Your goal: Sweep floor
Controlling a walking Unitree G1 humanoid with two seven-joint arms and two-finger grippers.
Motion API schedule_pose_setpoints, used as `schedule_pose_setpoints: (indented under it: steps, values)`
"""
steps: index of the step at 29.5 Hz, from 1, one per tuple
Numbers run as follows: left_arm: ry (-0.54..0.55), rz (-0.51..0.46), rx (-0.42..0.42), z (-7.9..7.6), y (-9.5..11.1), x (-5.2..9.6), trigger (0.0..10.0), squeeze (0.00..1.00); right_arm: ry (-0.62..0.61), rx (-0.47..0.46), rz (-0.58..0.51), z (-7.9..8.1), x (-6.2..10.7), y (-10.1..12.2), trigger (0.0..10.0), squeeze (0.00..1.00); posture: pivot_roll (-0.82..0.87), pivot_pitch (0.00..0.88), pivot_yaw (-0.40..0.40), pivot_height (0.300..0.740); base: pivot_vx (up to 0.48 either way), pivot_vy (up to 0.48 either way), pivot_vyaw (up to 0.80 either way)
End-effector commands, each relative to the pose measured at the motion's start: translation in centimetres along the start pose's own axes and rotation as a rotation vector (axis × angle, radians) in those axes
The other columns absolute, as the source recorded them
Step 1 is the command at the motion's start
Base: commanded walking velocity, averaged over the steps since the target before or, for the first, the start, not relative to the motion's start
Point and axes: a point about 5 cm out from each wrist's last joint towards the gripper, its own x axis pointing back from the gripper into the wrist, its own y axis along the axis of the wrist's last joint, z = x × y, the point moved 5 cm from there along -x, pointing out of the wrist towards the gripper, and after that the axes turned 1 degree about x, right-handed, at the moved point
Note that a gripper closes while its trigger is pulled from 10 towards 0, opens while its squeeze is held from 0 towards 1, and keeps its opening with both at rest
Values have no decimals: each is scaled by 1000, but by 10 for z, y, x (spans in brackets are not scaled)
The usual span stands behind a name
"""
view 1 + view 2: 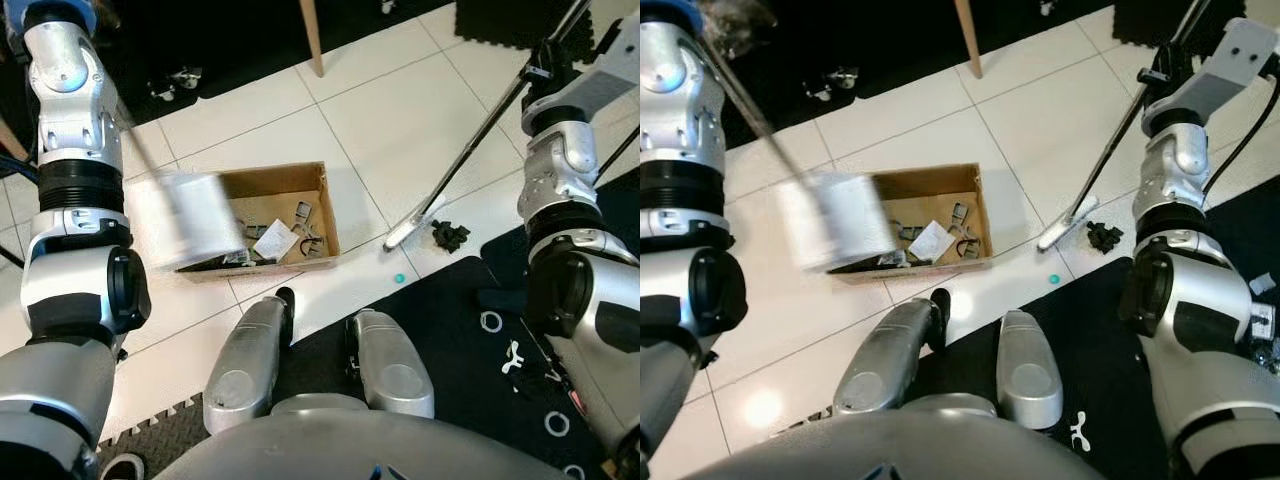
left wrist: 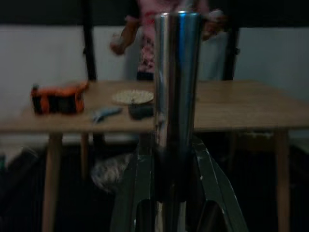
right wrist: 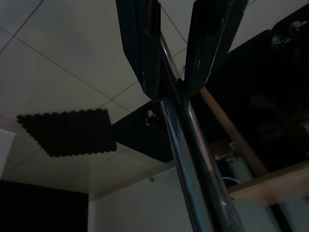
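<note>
1. The right gripper is pressed together on the metal pole of the broom; in the right wrist view both black fingers pinch the shiny pole between them.
2. The broom pole goes from the right gripper, at about 1 o'clock in the head views, down to its small pale head, which rests on the white tile floor at about 3 o'clock of the cardboard box.
3. The left gripper is closed on a second metal handle, and this handle carries the white dustpan, blurred, at the 9 o'clock edge of the box.
4. The box holds small grey scraps and a white paper.
5. A black piece of debris lies just beside the broom head, at its 3 o'clock, and a small green bit lies near it at 6 o'clock, close to the edge of the black mat.
6. I judge the broom to be light but long and stiff, and its smooth pole can slip or turn in the fingers, so a firm hold high on the pole is good.
7. The dustpan seems light too; its long handle will swing easily
</note>
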Motion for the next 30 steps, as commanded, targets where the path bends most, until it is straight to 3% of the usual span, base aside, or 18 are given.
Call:
schedule_pose_setpoints:
  steps: [1, 15, 26, 30]
  values:
    - [-22, -55, -7, -8, 13, -2, 10000, 0, -3, -2, -24, -1, -2, 7, 10000, 0, -59, 66, -15, 740, 0, 0, 0]
    - [-25, -93, 9, -5, 24, -3, 10000, 0, 4, -12, -29, 2, -3, 8, 10000, 0, -54, 70, -16, 740, 0, 0, 0]
    - [-129, -153, 36, -24, 39, 3, 10000, 0, 24, -51, -78, 10, -6, 18, 10000, 0, -52, 73, -8, 740, 0, 0, 0]
    - [-138, -131, 105, -29, 36, 5, 10000, 0, 38, -89, -96, 17, -7, 20, 10000, 0, -49, 75, -6, 740, 0, 0, 0]
